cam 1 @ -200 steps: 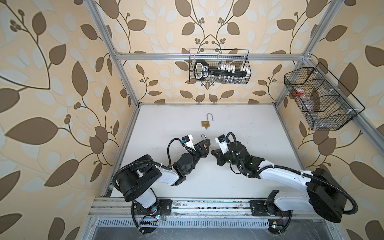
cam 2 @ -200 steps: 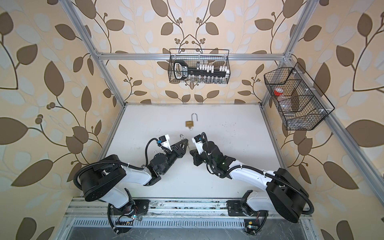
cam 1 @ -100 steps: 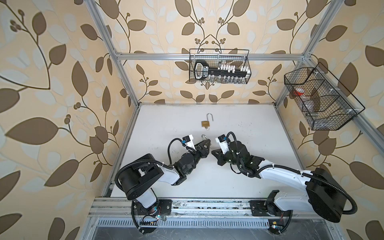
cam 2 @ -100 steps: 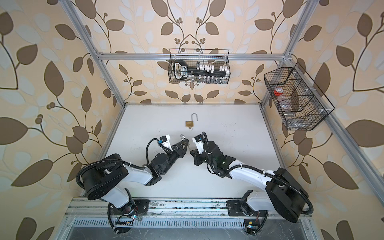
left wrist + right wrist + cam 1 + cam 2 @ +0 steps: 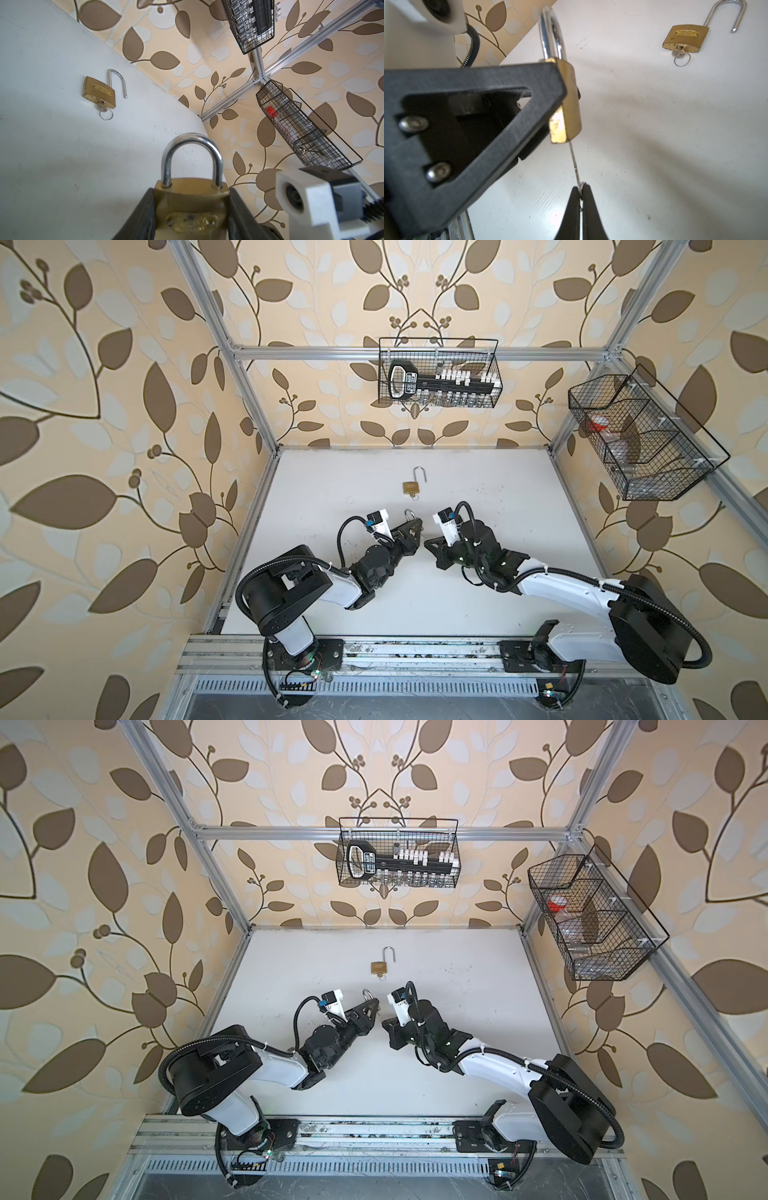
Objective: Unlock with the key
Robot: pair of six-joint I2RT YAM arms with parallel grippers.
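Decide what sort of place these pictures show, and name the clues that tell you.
Most likely a robot test cell in a lab, not a home: an aluminium frame holds wallpapered panels around a white table, and two robot arms are bolted to a rail at its front edge.

Quick look at the table [image 5: 478, 506]: it's a plain white matte top with aluminium rails [image 5: 254, 510] running along its left and right edges. Lying on it is a small brass padlock [image 5: 410, 487], flat on its face. It sits near the far edge, roughly midway between the left and right edges. Its shackle [image 5: 123, 87] is popped open and points toward the far edge. A key [image 5: 101, 106] sticks out of the bottom, toward the near edge, with a thin split ring [image 5: 106, 119] resting on the surface. Up close the top shows small dark scuffs and specks, plus some soft shadows.
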